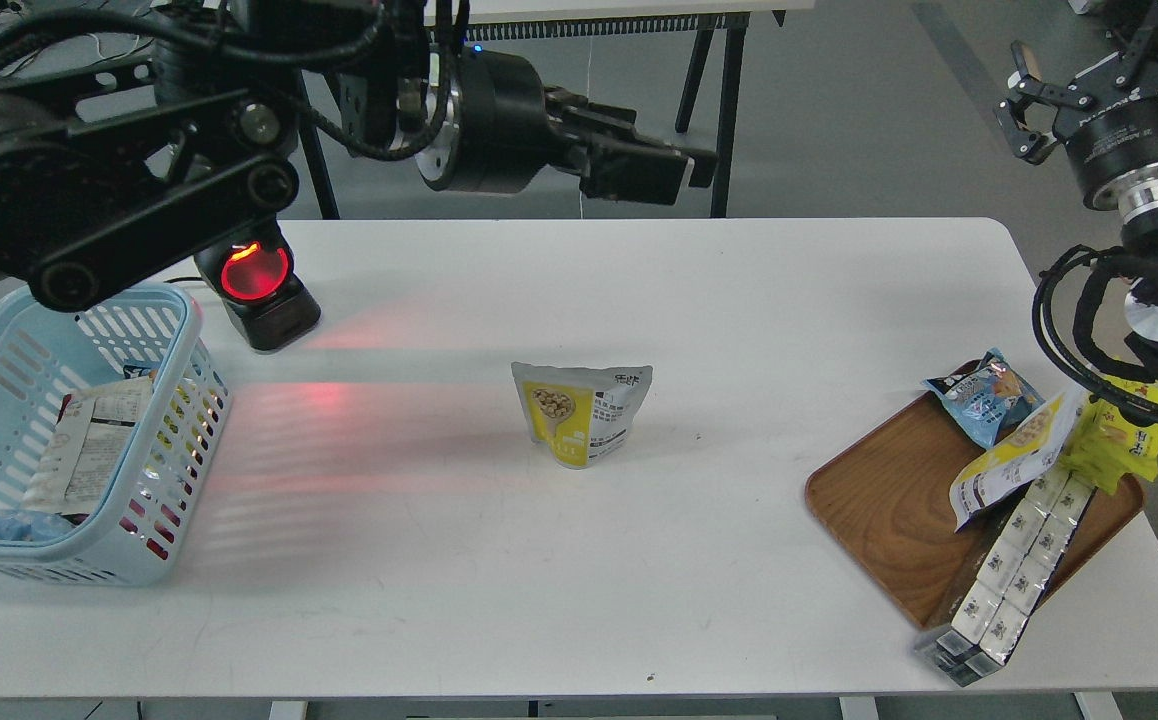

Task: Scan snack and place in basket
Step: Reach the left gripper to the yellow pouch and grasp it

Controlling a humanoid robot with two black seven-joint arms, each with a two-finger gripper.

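A white table [579, 560] fills the view, with grey floor and a dark trestle beyond its far edge. The snack [584, 412] stands upright at the table's middle, alone and untouched. At the far left a black scanner [259, 290] glows red and throws a red wash across the tabletop toward the near right. The basket [164, 430] sits at the left edge, already holding a couple of packets. On the right, a wooden tray [889, 510] carries more bags and a row of white cartons.

The left gripper [684, 170] hangs high over the far edge, holding nothing; seen edge-on, I cannot tell its finger spacing. The right gripper [1024, 105] is raised at the far right, fingers spread and empty.

The pick-up seems not yet begun. The next move likely calls for an arm to descend onto the pouch, pinch its top, and turn its printed code into the red beam.
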